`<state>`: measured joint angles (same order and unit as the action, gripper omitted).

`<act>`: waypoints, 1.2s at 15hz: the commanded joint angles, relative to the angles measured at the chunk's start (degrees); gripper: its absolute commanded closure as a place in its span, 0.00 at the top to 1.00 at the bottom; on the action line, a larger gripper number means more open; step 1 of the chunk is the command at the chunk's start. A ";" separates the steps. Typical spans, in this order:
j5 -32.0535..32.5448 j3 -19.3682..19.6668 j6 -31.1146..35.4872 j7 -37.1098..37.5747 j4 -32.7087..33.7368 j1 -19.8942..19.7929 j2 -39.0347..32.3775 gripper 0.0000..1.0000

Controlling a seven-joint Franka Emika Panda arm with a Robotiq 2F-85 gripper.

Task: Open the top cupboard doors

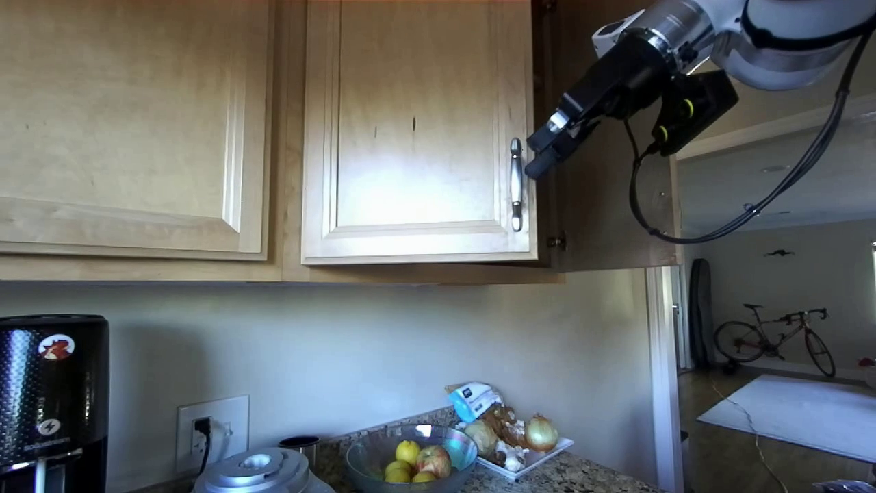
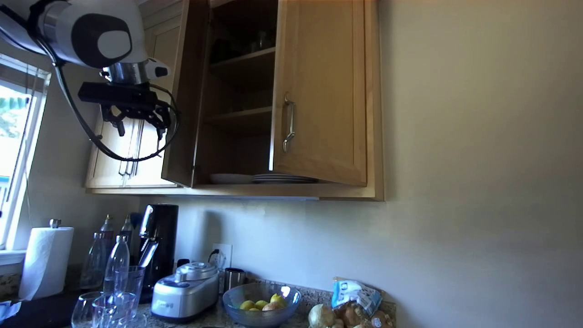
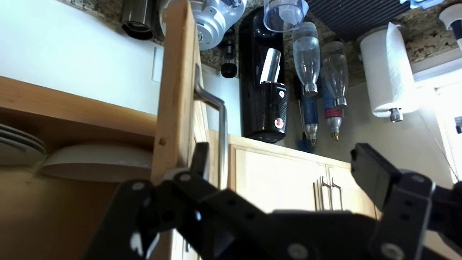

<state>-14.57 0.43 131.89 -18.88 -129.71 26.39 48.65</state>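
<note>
The cupboard [image 2: 374, 114] holds plates [image 3: 18, 141] stacked flat and, beside them, a shallow white dish [image 3: 97, 162]; of its 2 visible shelves, the upper bears dim items [image 2: 262, 41], too dark to name. Below, a transparent bowl [image 2: 259, 317] contains yellow fruit [image 1: 408, 452] and a red-streaked apple [image 1: 433, 460]. A white tray [image 1: 545, 457] carries onions [image 1: 540, 433] and knobby brown produce [image 1: 501, 421], with a blue-and-white bag [image 1: 472, 399] just behind. The counter [image 1: 602, 476] is speckled stone; the black appliance [image 1: 55, 383] has a dimpled sheen.

The top cupboard doors [image 2: 323, 82] are smooth light wood with framed panels, hinged at opposite sides of the cupboard's front. Both stand open, swung outward, their long axes upright. Each has a slim silver handle [image 1: 517, 185] running vertically near its free edge.

The gripper [image 3: 281, 155] has its 2 black fingers spread wide apart, beside the outer face of 1 door. In the wrist view, 1 fingertip [image 3: 200, 157] overlaps that door's edge and handle; I cannot tell whether it touches either.
</note>
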 commanded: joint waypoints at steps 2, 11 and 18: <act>-3.13 -2.40 -2.36 4.84 -1.61 -1.74 5.77 1.00; 0.34 -8.60 -6.81 23.07 -7.04 -14.38 10.90 1.00; 3.70 -7.31 -9.26 29.22 -8.88 -24.52 12.90 1.00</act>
<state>-12.66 -7.72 123.69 7.79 -137.36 4.86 59.24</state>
